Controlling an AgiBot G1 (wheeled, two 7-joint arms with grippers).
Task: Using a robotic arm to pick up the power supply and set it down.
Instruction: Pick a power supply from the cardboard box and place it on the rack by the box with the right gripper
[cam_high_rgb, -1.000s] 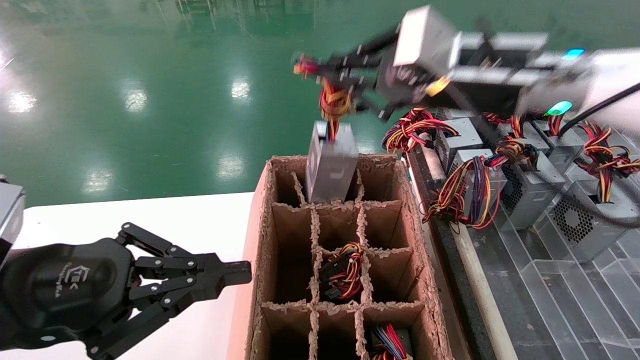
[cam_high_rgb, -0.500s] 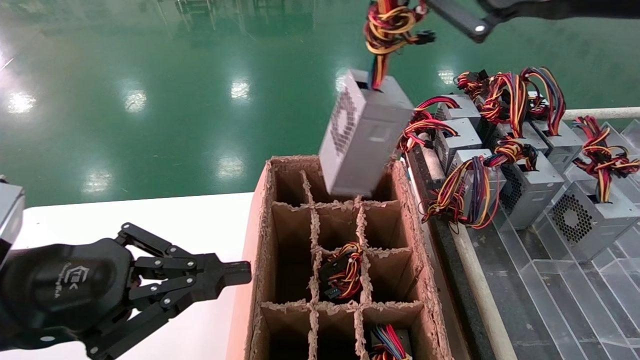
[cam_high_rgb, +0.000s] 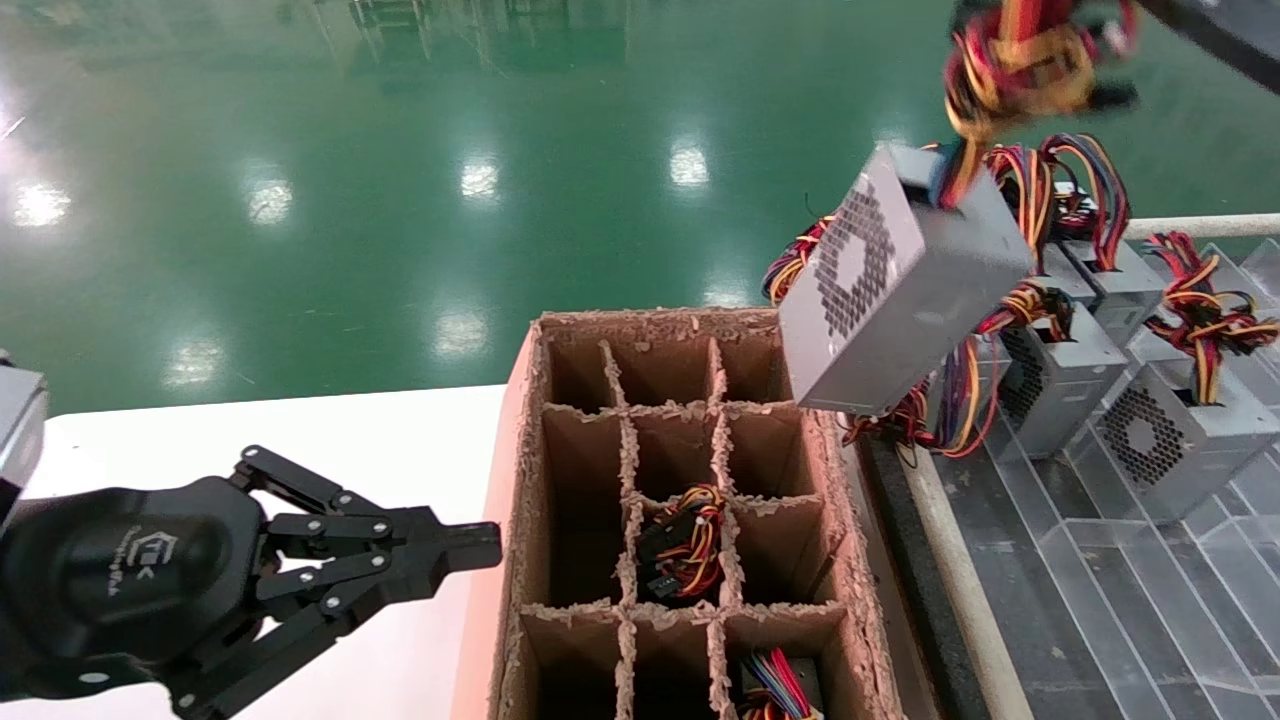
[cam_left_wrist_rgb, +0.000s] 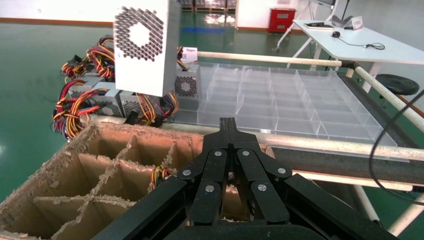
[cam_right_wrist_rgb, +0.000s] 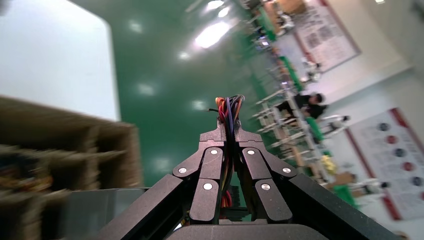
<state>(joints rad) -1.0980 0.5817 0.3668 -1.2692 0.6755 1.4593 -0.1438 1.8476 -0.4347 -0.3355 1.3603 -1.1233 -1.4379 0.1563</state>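
Right claw (cam_right_wrist_rgb: 229, 134) clamps the wires (cam_right_wrist_rgb: 229, 107) of the dangling power supply (cam_high_rgb: 895, 285); left claw (cam_left_wrist_rgb: 228, 131) closed.

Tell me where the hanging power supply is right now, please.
In the head view the power supply hangs tilted in the air by its wires from the right gripper, above the far right corner of the cardboard box, beside the other supplies.

We see our left gripper (cam_left_wrist_rgb: 229, 122) with its jaws closed beside the cardboard box (cam_left_wrist_rgb: 75, 170). A grey power supply (cam_left_wrist_rgb: 141, 47) hangs in the air above more power supplies (cam_left_wrist_rgb: 107, 97) beside clear trays (cam_left_wrist_rgb: 280, 100).
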